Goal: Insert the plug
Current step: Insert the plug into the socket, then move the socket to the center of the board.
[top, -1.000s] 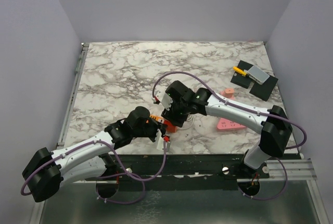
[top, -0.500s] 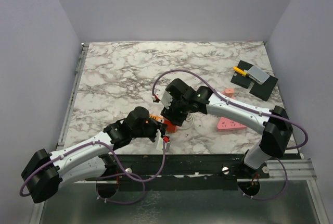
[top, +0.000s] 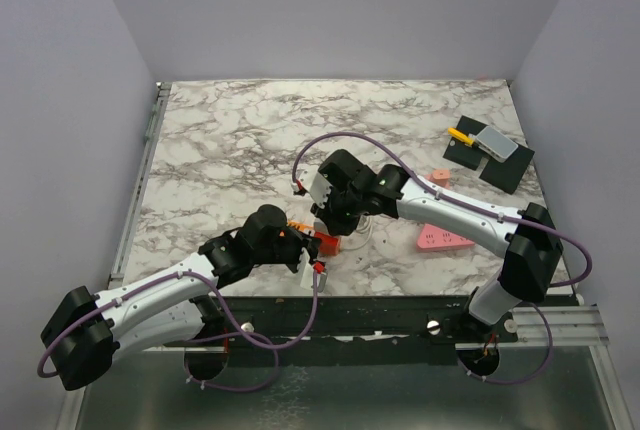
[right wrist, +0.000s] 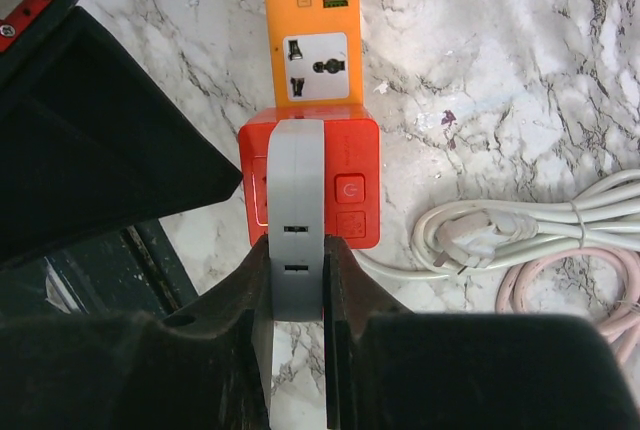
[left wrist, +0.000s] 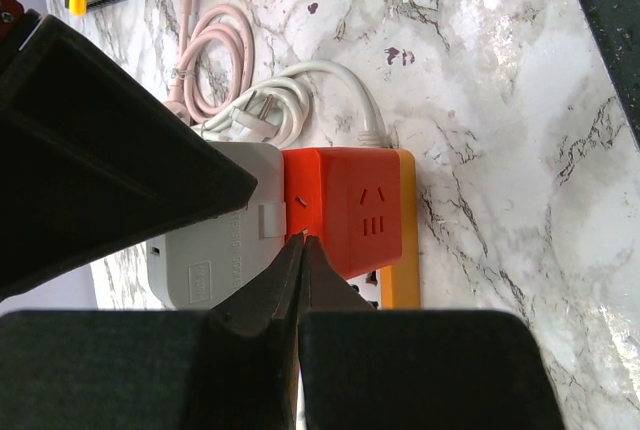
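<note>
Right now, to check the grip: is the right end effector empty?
No, the right end effector is shut on the grey adapter, lined up over the red power cube.

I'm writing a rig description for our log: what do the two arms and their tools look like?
Both the left arm and right arm have white links between bulky black joints, each trailed by a looping purple cable. The left tool and right tool have black, wedge-shaped fingers.
</note>
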You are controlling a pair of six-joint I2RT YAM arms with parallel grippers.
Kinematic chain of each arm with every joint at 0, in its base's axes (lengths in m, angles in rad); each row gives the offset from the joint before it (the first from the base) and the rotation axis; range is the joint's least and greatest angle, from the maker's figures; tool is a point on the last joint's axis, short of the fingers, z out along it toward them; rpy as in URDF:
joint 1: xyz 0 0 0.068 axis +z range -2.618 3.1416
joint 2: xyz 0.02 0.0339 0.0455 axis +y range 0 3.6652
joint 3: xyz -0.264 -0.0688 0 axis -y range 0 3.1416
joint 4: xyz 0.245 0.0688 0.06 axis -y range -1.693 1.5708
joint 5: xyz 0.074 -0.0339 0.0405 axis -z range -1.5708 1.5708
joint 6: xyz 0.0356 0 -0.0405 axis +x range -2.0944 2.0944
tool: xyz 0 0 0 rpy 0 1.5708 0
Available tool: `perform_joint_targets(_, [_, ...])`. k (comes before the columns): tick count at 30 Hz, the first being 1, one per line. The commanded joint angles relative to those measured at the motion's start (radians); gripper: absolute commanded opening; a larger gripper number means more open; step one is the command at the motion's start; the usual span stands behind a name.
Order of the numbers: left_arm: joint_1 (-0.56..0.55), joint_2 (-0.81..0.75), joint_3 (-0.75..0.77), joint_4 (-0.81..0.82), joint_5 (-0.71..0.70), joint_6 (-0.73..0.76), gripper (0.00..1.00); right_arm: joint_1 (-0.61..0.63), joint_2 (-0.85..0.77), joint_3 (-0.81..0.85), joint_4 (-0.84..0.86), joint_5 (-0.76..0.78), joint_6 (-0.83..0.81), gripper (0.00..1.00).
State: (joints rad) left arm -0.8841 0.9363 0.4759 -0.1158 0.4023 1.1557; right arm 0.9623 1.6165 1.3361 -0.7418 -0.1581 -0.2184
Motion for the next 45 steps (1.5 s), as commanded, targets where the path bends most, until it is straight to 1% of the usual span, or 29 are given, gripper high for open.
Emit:
perform_joint_targets(1, [-0.003, -0.010, -0.010, -0.024, -0.007, -0.002, 0.00, 0.001, 0.039, -0.021, -0.006, -0.027, -0.004, 0.01])
perform_joint_targets(2, [-0.003, -0.010, -0.009, -0.025, -0.008, -0.002, 0.00, 0.001, 0.044, -0.024, -0.008, -0.025, -0.004, 0.02])
perform_joint_targets(3, [-0.003, -0.010, -0.007, -0.025, -0.009, -0.002, 0.00, 0.001, 0.048, -0.025, -0.008, -0.018, -0.003, 0.06])
perform_joint_targets(6, [-0.003, -0.008, -0.004, -0.024, -0.029, 0.012, 0.00, 0.001, 0.049, -0.028, 0.011, 0.033, 0.005, 0.41])
perform_joint_targets(9, [-0.003, -0.008, 0.001, -0.025, -0.068, 0.008, 0.00, 0.000, 0.031, -0.003, 0.028, 0.105, 0.023, 0.59])
perform_joint_targets(10, [-0.003, -0.011, 0.005, -0.025, -0.081, -0.001, 0.03, -0.002, 0.018, 0.010, 0.034, 0.126, 0.029, 0.63])
perform_joint_targets(12, [-0.003, -0.024, 0.015, -0.028, -0.097, -0.018, 0.10, -0.012, -0.017, 0.031, 0.052, 0.154, 0.044, 0.71])
perform_joint_targets(14, [-0.005, -0.044, 0.028, -0.030, -0.106, -0.043, 0.19, -0.028, -0.063, 0.046, 0.072, 0.182, 0.060, 0.82])
perform_joint_targets(15, [-0.004, -0.056, 0.038, -0.031, -0.112, -0.063, 0.28, -0.034, -0.086, 0.053, 0.080, 0.194, 0.066, 0.86])
perform_joint_targets(16, [-0.003, -0.066, 0.050, -0.032, -0.119, -0.086, 0.41, -0.039, -0.110, 0.054, 0.092, 0.208, 0.075, 0.94])
perform_joint_targets(17, [-0.003, -0.076, 0.065, -0.032, -0.129, -0.118, 0.54, -0.047, -0.134, 0.052, 0.101, 0.223, 0.082, 0.99])
perform_joint_targets(18, [-0.003, -0.089, 0.079, -0.031, -0.149, -0.147, 0.66, -0.059, -0.160, 0.043, 0.118, 0.246, 0.092, 1.00])
perform_joint_targets(20, [-0.003, -0.096, 0.118, -0.031, -0.192, -0.229, 0.86, -0.105, -0.217, 0.007, 0.164, 0.277, 0.122, 1.00])
perform_joint_targets(22, [-0.002, -0.083, 0.169, -0.033, -0.254, -0.329, 0.98, -0.180, -0.286, -0.059, 0.235, 0.319, 0.173, 1.00])
perform_joint_targets(25, [0.006, -0.039, 0.260, -0.052, -0.360, -0.466, 0.99, -0.320, -0.387, -0.178, 0.345, 0.378, 0.263, 1.00])
perform_joint_targets(28, [0.052, 0.011, 0.349, -0.080, -0.430, -0.599, 0.99, -0.469, -0.443, -0.256, 0.392, 0.465, 0.343, 1.00])
perform_joint_targets(31, [0.168, 0.067, 0.428, -0.106, -0.452, -0.722, 0.99, -0.643, -0.476, -0.322, 0.434, 0.513, 0.425, 1.00])
perform_joint_targets(35, [0.369, 0.180, 0.509, -0.142, -0.532, -0.815, 0.99, -0.917, -0.481, -0.382, 0.475, 0.467, 0.539, 1.00])
perform_joint_targets(37, [0.447, 0.224, 0.533, -0.166, -0.530, -0.825, 0.99, -0.993, -0.445, -0.400, 0.494, 0.491, 0.548, 1.00])
perform_joint_targets(40, [0.555, 0.252, 0.513, -0.153, -0.488, -0.870, 0.99, -1.063, -0.362, -0.389, 0.452, 0.524, 0.558, 1.00])
perform_joint_targets(43, [0.637, 0.288, 0.482, -0.138, -0.459, -0.910, 0.99, -1.066, -0.305, -0.394, 0.435, 0.540, 0.570, 0.99])
perform_joint_targets(45, [0.689, 0.301, 0.451, -0.106, -0.424, -0.930, 0.99, -1.066, -0.262, -0.392, 0.409, 0.544, 0.587, 0.96])
